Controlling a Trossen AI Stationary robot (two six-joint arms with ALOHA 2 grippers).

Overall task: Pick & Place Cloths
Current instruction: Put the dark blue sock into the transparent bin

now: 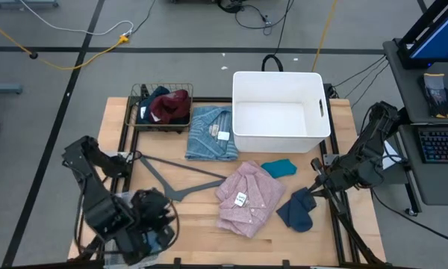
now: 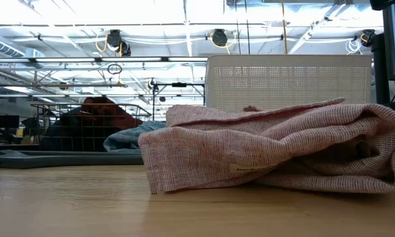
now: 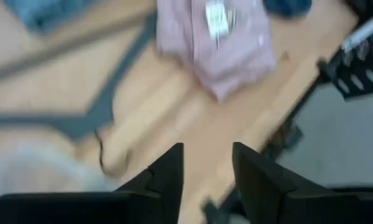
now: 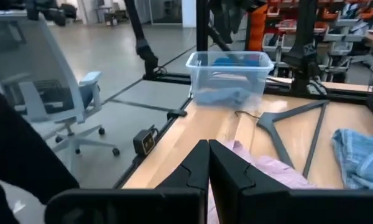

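A pink tagged shirt (image 1: 246,198) lies crumpled on the table's near middle, filling the low view (image 2: 270,151). Beside it lie a small teal piece (image 1: 279,167) and a slate-blue piece (image 1: 299,211). A light blue striped shirt (image 1: 211,133) lies flat farther back. Maroon (image 1: 173,104) and dark navy (image 1: 153,101) cloths sit in a wire basket (image 1: 140,119). My left gripper (image 3: 208,168) hovers open at the near left (image 1: 158,211), slanting down toward the pink shirt (image 3: 217,43), with nothing between its fingers. My right gripper (image 4: 208,162) is shut and level at the table's right edge (image 1: 317,179).
A white bin (image 1: 239,112) stands at the far middle right. A grey hanger (image 1: 172,179) lies left of the pink shirt. A clear plastic box (image 4: 230,78) with blue cloth inside stands at the near left corner, under my left arm. Bare wood shows along the near edge.
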